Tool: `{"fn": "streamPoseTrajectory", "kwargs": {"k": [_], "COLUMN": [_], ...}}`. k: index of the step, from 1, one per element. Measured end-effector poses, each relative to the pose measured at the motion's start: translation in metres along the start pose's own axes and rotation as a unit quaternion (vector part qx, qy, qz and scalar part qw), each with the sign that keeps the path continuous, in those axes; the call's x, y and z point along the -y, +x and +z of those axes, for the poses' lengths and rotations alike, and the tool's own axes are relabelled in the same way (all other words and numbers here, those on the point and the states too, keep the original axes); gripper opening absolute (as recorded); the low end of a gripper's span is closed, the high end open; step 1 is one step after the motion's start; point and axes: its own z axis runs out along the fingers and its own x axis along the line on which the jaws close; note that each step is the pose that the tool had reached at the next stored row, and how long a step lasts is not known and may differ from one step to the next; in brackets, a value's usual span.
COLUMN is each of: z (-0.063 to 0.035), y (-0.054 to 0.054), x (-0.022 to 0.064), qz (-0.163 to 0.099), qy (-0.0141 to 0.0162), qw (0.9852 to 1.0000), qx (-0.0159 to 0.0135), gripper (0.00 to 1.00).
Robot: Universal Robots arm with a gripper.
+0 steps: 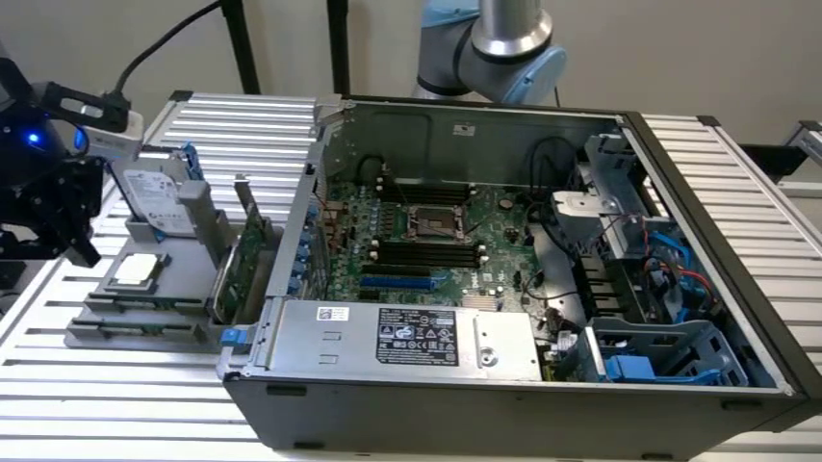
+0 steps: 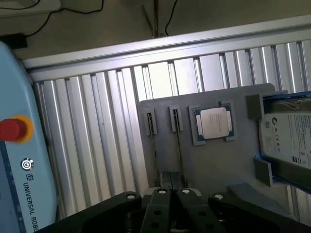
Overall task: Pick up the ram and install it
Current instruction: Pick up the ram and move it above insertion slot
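Note:
On the grey parts tray (image 2: 223,165), two small holders (image 2: 151,121) each carry a thin strip seen edge-on, which looks like the ram (image 2: 179,153). My gripper (image 2: 172,196) hovers over the near end of these strips, its fingers (image 2: 160,199) drawn together with nothing visible between them. In the exterior view the black gripper (image 1: 54,217) hangs over the tray (image 1: 129,322) at the exterior view's left, outside the open computer case (image 1: 514,385). The motherboard's black memory slots (image 1: 422,252) lie in the middle of the case.
The tray also holds a processor (image 2: 214,122) (image 1: 135,271), a hard drive (image 2: 291,133) (image 1: 161,202) and a large green expansion card (image 1: 250,255) standing by the case wall. A silver power supply (image 1: 398,332) sits at the case front. A blue control box with a red button (image 2: 14,128) is close by.

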Motion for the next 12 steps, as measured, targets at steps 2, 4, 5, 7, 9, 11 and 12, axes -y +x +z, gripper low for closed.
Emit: {"fn": "streamPoseTrajectory", "kwargs": {"k": [2, 4, 5, 7, 9, 11, 12], "z": [0.0022, 0.0045, 0.0058, 0.0086, 0.0116, 0.0150, 0.0168], "y": [0.001, 0.002, 0.003, 0.004, 0.006, 0.007, 0.007], "x": [0.0009, 0.0019, 0.0025, 0.0036, 0.0047, 0.0058, 0.0064], "qz": [-0.003, -0.007, -0.008, -0.010, -0.012, -0.015, -0.017], "qy": [0.0005, 0.0009, 0.0010, 0.0011, 0.0012, 0.0012, 0.0012], "qw": [1.0000, 1.0000, 1.0000, 0.9999, 0.9999, 0.9999, 0.9999], "qx": [0.0000, -0.0001, -0.0002, -0.0002, -0.0002, -0.0003, -0.0004], "gripper": [0.00, 0.00, 0.00, 1.00, 1.00, 1.00, 1.00]}}
